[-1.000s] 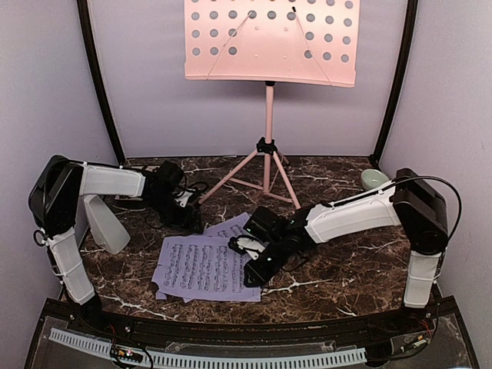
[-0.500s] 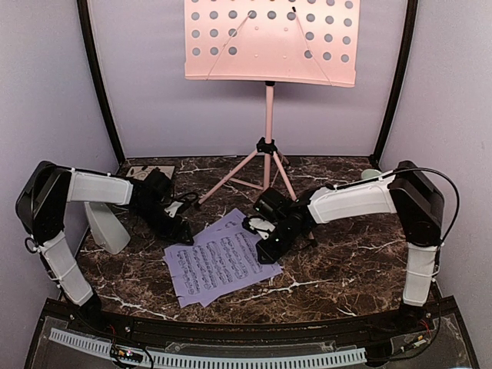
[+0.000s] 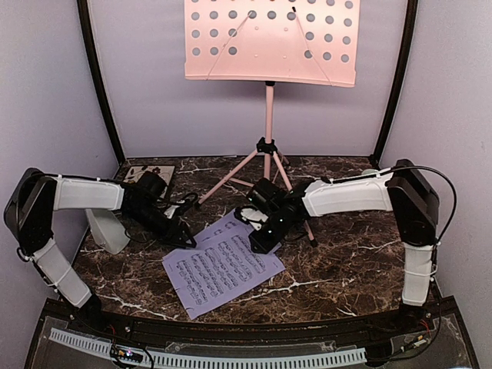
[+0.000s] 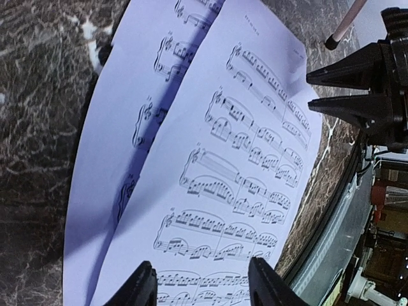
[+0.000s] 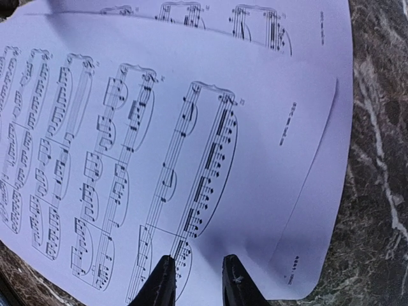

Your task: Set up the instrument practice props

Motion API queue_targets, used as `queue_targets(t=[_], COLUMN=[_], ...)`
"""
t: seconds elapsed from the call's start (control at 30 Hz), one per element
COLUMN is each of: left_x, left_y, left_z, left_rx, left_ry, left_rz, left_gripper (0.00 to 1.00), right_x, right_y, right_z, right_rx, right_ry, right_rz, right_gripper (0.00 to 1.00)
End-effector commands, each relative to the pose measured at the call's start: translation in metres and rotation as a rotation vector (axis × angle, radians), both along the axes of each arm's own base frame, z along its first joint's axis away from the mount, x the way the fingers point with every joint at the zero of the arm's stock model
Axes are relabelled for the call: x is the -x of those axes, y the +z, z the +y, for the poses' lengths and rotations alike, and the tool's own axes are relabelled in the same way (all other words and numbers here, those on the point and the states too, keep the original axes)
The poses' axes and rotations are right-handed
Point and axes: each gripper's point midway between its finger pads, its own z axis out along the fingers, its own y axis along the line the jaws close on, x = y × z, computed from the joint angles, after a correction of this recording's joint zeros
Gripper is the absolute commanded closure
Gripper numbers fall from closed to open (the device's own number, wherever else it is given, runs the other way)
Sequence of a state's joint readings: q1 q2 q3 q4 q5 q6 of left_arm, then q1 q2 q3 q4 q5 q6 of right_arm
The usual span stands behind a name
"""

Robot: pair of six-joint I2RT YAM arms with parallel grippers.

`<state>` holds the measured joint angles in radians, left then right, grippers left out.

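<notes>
1. Sheet-music pages [image 3: 223, 269]: two pale lavender sheets, overlapped, are laid flat and printed side up on the marble table [image 3: 346, 261], near its middle. The long axis is set on a slant, from the near left to the far right. The titled head end is pointed right, toward the right arm.
2. Left gripper [image 4: 203, 285]: the fingers are set well apart, low over the foot end of the pages. Printed staves are seen in the gap between them. Contact with the paper cannot be told.
3. Right gripper [image 5: 196, 279]: the fingers are set narrowly apart at a head corner of the upper sheet, with paper seen in the gap. Contact cannot be told.
4. The pages are flanked by the two grippers, which are faced toward each other roughly along the long axis.
5. Music stand [image 3: 270, 42]: it is stood upright at the far middle, its tripod feet just beyond the pages.
6. Metronome [image 3: 104, 229]: it is stood at the left, partly hidden by the left arm, apart from the pages.
</notes>
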<state>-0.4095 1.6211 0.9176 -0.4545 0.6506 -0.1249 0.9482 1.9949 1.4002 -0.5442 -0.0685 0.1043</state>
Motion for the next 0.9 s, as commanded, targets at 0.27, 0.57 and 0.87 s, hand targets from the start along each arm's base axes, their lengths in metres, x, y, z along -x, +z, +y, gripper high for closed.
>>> queue_targets(t=[0.27,0.57,0.87], left_x=[-0.073,-0.084,-0.093], left_y=[0.039,0.02,-0.015], left_z=[-0.054,-0.086,-0.089], left_rx=[0.182,0.187,0.107], left_ry=[-0.045,-0.105,-0.096], left_rz=[-0.111,-0.101,-0.089], left_gripper=[0.45,0.45,0.41], right_x=[0.046,0.064,0.062], right_y=[0.041,-0.004,-0.025], right_z=[-0.008,-0.011,-0.015], right_rx=[-0.166,-0.049,0.021], right_ry=[-0.054,-0.132,-0.149], right_rz=[0.067,0.121,0.137], right_gripper=[0.72,0.78,0.78])
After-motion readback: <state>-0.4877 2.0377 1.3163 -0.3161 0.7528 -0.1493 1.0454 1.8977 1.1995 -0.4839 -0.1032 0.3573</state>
